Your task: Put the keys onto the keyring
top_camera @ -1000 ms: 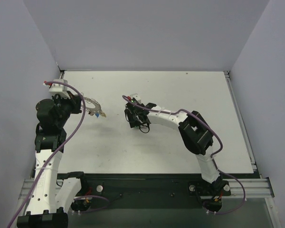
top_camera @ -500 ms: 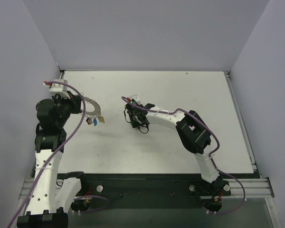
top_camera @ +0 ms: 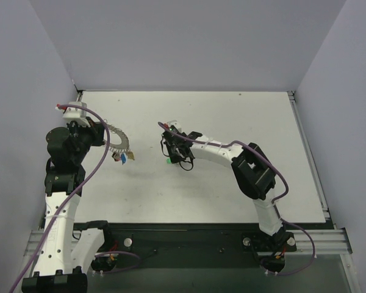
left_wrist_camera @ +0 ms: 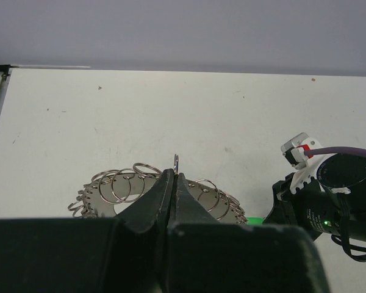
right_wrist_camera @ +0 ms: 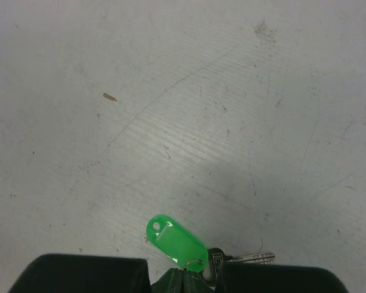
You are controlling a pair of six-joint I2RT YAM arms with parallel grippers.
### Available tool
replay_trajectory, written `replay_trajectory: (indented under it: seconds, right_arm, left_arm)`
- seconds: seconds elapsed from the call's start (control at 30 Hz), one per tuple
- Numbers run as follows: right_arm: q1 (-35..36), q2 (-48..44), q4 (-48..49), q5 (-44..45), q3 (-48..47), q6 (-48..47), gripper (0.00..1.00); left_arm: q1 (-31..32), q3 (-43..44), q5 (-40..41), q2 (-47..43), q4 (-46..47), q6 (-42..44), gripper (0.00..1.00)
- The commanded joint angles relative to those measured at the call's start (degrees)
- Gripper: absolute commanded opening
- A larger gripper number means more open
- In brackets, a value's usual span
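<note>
The scalloped silver keyring (left_wrist_camera: 107,198) sits at the left side of the desk (left_wrist_camera: 232,110), its rim pinched in the left claw (left_wrist_camera: 174,174), with blue and yellow keys (top_camera: 122,157) dangling from it. Mid-desk, the right claw (right_wrist_camera: 183,276), fingers pressed together, nips what appears to be the small loop of a green-tagged key (right_wrist_camera: 178,242).

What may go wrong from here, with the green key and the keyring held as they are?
1. The right tool pinches just the small loop joining the green tag to its key. So slight a grip may slip on lifting.
2. The left tool holds the keyring by its thin rim, so it may twist when a key is pushed on.
</note>
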State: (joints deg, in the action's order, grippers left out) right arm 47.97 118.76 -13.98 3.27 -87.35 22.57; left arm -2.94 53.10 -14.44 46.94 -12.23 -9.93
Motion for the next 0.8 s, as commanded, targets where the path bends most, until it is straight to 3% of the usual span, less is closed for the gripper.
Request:
replay_trajectory:
  seconds: [0.0,0.13,0.17,0.2,0.3,0.33,0.53,0.63,0.77]
  right_arm:
    - [-0.77,-3.09,-1.84,-0.98,0.51,-0.07,0.03]
    - [-0.77,-3.88,-1.58,-2.21,1.04,-1.56,0.07]
    - [-0.68,-4.15,-1.49,-2.13,1.13,-1.82,0.16]
    - [-0.42,-4.24,-1.32,-2.04,1.22,-2.26,0.32]
    - [0.2,-3.98,-1.23,-0.63,1.13,-3.14,0.52]
    - [0.37,-3.71,-1.23,-0.37,1.04,-3.23,0.54]
    - [0.37,-0.73,-1.31,-0.37,-0.1,-2.88,0.55]
    - [0.46,0.68,-1.23,-0.89,-0.63,-2.7,0.44]
    - [0.38,1.91,-1.23,0.33,-0.89,-2.35,0.37]
  left_arm:
    - [0.04,0.34,-0.68,-0.88,5.73,-0.35,0.0]
    - [0.13,0.42,-0.77,-0.97,5.73,-0.26,0.0]
    - [0.04,0.42,-0.77,-0.97,5.73,-0.26,0.0]
    - [0.13,0.42,-0.86,-0.88,5.73,-0.26,0.0]
    - [0.04,0.42,-0.86,-0.8,5.81,-0.35,0.0]
    - [0.04,0.42,-0.94,-0.71,5.81,-0.35,0.0]
    - [0.04,0.42,-0.86,-0.71,5.81,-0.44,0.0]
    - [0.04,0.34,-0.86,-0.62,5.81,-0.35,0.0]
    - [-0.05,0.51,-0.77,-0.53,5.73,-0.17,0.0]
